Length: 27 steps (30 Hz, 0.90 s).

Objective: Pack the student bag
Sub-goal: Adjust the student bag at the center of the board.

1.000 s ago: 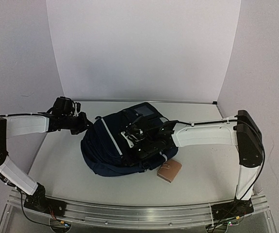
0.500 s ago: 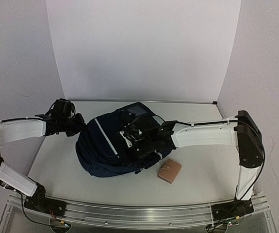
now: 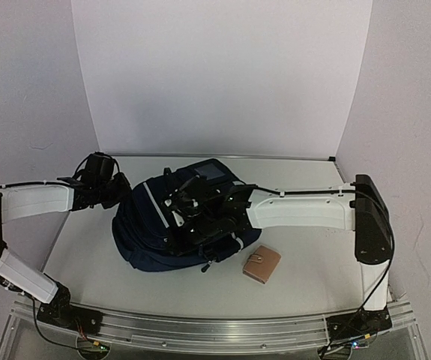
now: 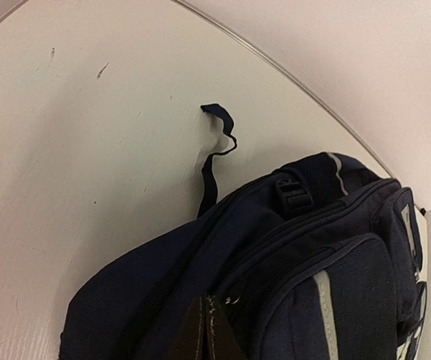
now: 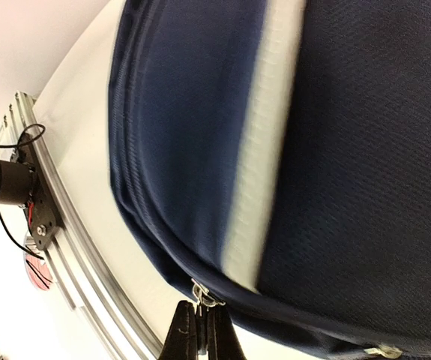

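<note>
2-handed zip work, probably opening. Pinching zipper pull (image 5: 202,294) with right gripper (image 5: 200,334); clamping student bag (image 4: 290,255) fabric, right at its tips, with left gripper (image 4: 205,330). Next: drag pull along track, keeping fabric taut.

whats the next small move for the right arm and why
Probably draw the right gripper along the seam: its jaws are shut on the zipper pull, the student bag looks zipped, and the brown item lies outside beside it.

White table top (image 3: 312,277), lightly scuffed. Plain white back panel (image 3: 222,75) and pale side walls (image 3: 20,90) enclosed it. Aluminium rail (image 3: 215,330) ran along near edge. Lighting was even.
</note>
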Motion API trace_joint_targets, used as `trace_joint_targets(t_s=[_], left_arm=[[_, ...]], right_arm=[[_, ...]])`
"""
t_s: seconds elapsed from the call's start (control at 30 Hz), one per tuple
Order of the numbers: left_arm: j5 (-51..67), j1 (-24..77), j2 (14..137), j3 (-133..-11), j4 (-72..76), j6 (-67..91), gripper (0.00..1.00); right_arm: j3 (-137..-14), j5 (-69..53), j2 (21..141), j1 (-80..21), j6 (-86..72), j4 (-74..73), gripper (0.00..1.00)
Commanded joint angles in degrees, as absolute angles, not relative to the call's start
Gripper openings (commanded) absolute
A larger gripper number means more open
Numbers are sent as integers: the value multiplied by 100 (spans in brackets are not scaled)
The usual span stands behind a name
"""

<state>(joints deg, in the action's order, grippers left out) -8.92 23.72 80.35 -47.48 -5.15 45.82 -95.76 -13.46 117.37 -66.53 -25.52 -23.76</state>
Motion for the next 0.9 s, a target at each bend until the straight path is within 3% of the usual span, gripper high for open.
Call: trace_joint_targets(t_s=[0.0,0.2,0.37,0.63,0.77,0.87], left_arm=[[-1370,2462,8006,-4939,394,4800,0],[-1349,2530,8031,-4912,476,4831,0],[-974,2530,7864,-4969,440,4474,1],[-174,2449,7399,-5548,-1378,3873,55],[465,2314,7244,-5549,-1982,4075,76],[800,2308,7186,-5379,-2092,4221,83]], right_arm=[[-10399,-1469,12084,-6951,-2728,-2147,0],[-11026,-1080,12526,-6952,-3096,-2059,2],[-11201,-1011,12592,-6952,-3188,-2028,30],[-9930,-549,11312,-6948,-1843,-1776,63],[-9442,-88,10949,-6617,-2076,-1784,65],[-9099,-346,10858,-6207,-2594,-1692,68]])
